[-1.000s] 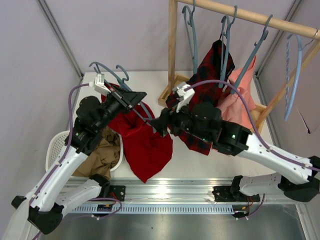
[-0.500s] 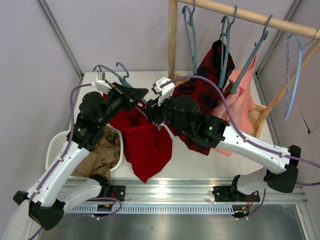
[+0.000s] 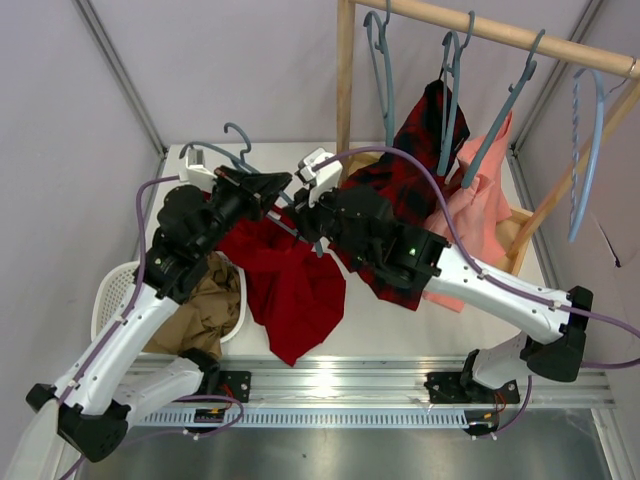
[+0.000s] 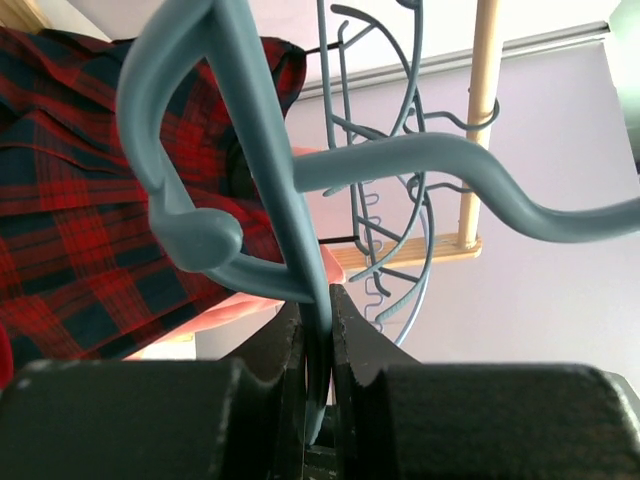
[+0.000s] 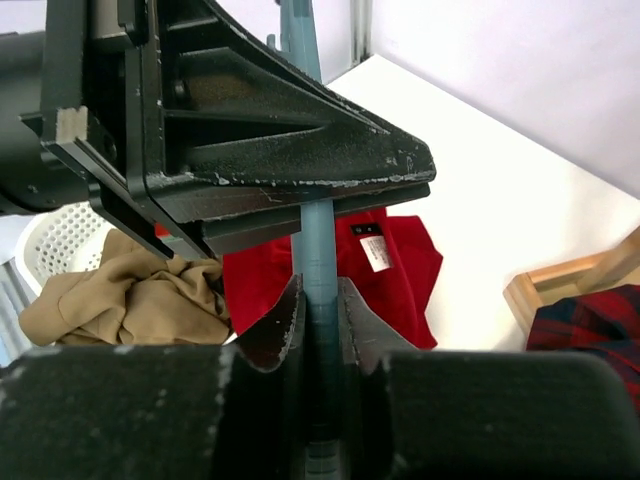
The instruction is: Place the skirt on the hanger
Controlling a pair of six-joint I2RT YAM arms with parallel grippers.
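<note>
Red skirt lies crumpled on table beside white basket, under both grippers. Left gripper pinches grey-blue hanger below its hook. Right gripper clamps the same hanger's bar, just beside the left.

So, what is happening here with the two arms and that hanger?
Both arms hold the same hanger above the table. The left gripper is shut on it not far from the hook. The right gripper is shut on its thin bar, close beside the left one. The skirt lies on the table beneath them. From these views, it does not look to be on the hanger yet.
</note>
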